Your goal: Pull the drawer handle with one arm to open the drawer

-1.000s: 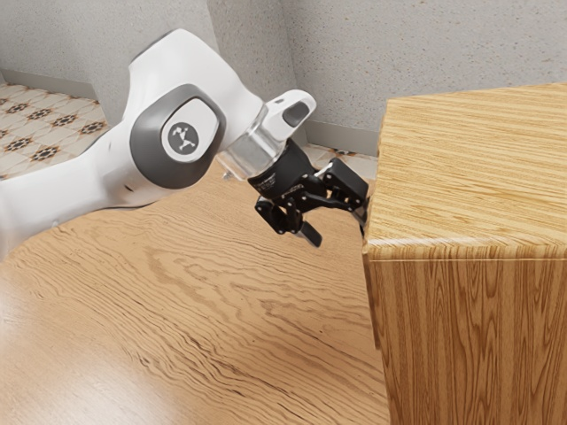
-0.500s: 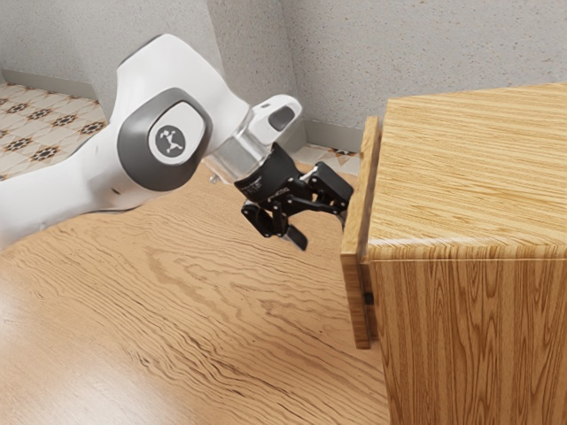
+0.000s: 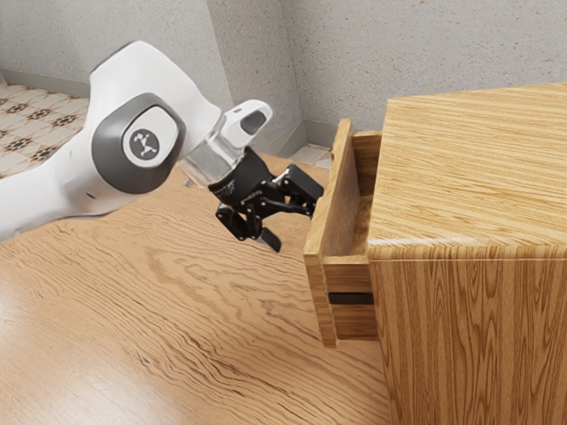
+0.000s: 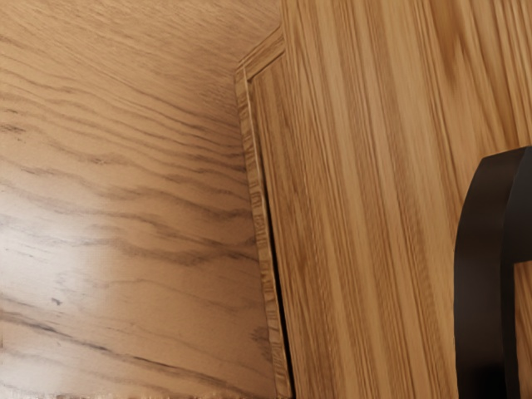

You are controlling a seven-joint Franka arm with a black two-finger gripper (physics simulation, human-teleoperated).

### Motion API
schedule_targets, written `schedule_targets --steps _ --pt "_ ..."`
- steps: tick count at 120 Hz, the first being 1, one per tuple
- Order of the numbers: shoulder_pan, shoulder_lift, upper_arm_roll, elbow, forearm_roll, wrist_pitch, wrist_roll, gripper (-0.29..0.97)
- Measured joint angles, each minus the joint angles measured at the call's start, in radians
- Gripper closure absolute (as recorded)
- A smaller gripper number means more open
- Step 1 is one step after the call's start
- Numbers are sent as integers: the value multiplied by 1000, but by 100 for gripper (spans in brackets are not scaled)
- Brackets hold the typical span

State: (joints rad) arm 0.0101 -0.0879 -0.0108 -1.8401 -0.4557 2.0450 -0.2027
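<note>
The wooden cabinet (image 3: 469,177) stands at the exterior view's right, and its top drawer (image 3: 330,232) is pulled partway out toward the arm. My black gripper (image 3: 291,215) is against the outer face of the drawer front, fingers spread, so it is open. One finger (image 3: 268,238) hangs free over the floor; the other reaches to the front panel. The panel hides the handle in this view. In the wrist view the dark curved handle (image 4: 486,274) shows close against the drawer front (image 4: 374,166).
A wood-grain floor (image 3: 159,301) stretches under the arm, with patterned tiles (image 3: 35,133) at the far left. Grey walls (image 3: 399,53) form a corner behind the cabinet. A lower drawer front (image 3: 354,323) sits flush beneath the open one.
The drawer has slid out from shut to partway open. My gripper and arm have moved toward the exterior view's left with the drawer front.
</note>
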Motion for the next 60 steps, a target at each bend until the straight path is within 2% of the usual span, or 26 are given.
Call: schedule_targets --steps 60 --pt "11 -72 64 -80 1 -8 7 0"
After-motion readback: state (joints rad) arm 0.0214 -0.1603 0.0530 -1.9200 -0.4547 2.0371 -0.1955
